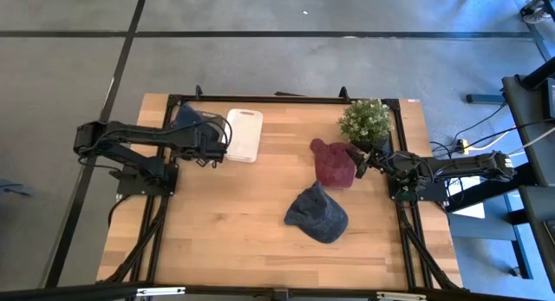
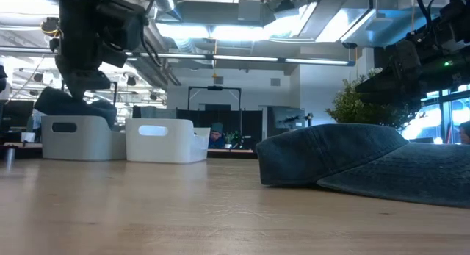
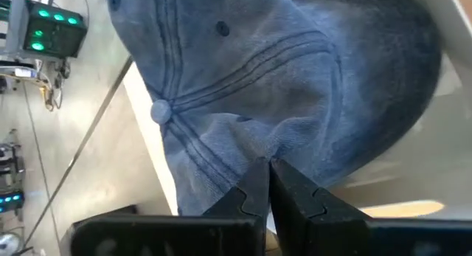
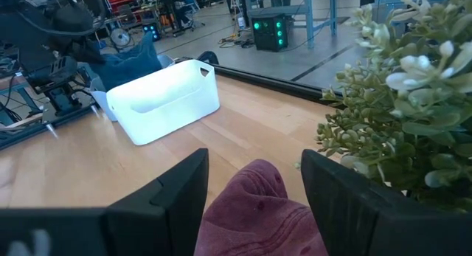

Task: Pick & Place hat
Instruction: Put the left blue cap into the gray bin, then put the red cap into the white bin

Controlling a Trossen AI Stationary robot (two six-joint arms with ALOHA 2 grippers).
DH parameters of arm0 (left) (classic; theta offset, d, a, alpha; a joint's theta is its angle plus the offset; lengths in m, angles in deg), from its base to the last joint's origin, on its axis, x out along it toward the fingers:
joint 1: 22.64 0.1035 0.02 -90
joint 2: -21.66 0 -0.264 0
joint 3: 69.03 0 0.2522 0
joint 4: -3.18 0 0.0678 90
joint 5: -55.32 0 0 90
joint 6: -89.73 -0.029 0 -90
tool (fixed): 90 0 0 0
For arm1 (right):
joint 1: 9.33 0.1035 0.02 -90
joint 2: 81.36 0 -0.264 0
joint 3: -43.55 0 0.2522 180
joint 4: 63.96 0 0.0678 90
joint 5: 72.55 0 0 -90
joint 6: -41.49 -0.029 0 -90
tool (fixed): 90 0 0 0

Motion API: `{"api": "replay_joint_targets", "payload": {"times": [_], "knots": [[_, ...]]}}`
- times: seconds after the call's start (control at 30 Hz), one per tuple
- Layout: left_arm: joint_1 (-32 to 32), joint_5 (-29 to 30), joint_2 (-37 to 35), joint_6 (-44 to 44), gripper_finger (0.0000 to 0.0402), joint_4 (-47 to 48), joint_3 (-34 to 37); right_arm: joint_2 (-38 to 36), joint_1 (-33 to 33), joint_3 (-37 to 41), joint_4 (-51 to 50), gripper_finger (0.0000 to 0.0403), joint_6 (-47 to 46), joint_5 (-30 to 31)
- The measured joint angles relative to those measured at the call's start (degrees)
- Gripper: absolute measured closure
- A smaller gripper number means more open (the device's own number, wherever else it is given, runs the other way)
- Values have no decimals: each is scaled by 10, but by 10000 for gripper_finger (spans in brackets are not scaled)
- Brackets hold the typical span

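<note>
Hats: 3 — light-blue hat (image 3: 295, 86), maroon hat (image 1: 333, 163), dark denim hat (image 1: 317, 214).
Bins: 2 white bins (image 2: 158, 141).
Left gripper (image 3: 267, 184): pinched on light-blue hat, over far bin (image 2: 77, 136).
Right gripper (image 4: 254, 189): fingers wide apart, empty, astride maroon hat, beside plant (image 1: 366, 121).
Denim hat: loose on table (image 1: 225, 232), nearer front than maroon hat.

left arm: reaches across the table's far left | left gripper (image 3: 267, 184): fingers pressed together, pinching cloth | right arm: extends inward from right edge | right gripper (image 4: 254, 184): fingers spread wide
</note>
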Motion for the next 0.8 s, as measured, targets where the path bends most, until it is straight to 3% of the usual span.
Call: {"api": "replay_joint_targets", "payload": {"times": [0.27, 0.47, 0.57, 0.7, 0.8], "knots": [[0, -2, 0, 31, 349, -34, -1, 0, 0, 0, 0, 185, 2, 0], [0, 90, -5, 30, 324, 38, -64, 0, 0, 0, 0, 185, -1, 0], [-2, 92, -10, 6, 323, 18, -106, 0, 0, 0, 0, 185, -2, 0], [-22, 81, -13, -85, 326, -111, -116, 0, 0, 0, 0, 185, -15, -8], [-44, 58, -15, -189, 326, -280, -90, 0, 0, 0, 3, 185, 25, -77]]}}
